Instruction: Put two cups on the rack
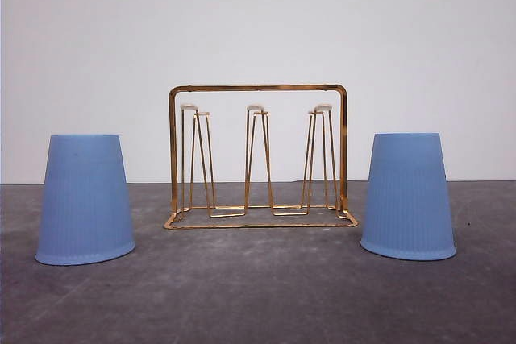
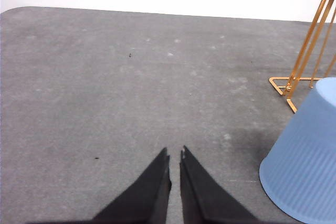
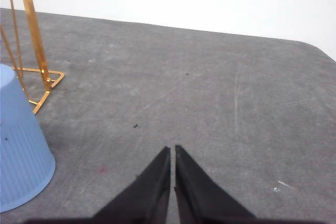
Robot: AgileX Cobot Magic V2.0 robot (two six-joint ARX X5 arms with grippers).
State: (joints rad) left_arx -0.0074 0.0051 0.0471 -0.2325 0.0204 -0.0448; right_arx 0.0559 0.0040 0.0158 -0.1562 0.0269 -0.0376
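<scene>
Two light blue ribbed cups stand upside down on the grey table, one at the left (image 1: 85, 199) and one at the right (image 1: 408, 196) of the gold wire rack (image 1: 258, 156). The rack's white-tipped pegs are bare. In the left wrist view, my left gripper (image 2: 175, 155) is shut over bare table, with the left cup (image 2: 307, 171) off to one side and a corner of the rack (image 2: 304, 56) beyond it. In the right wrist view, my right gripper (image 3: 172, 149) is shut with nothing in it, the right cup (image 3: 18, 150) and the rack's end (image 3: 31, 40) to its side.
The grey table (image 1: 258, 296) stretches in front of the rack and cups. A plain white wall (image 1: 258, 22) stands behind. The table's rounded far corners show in both wrist views.
</scene>
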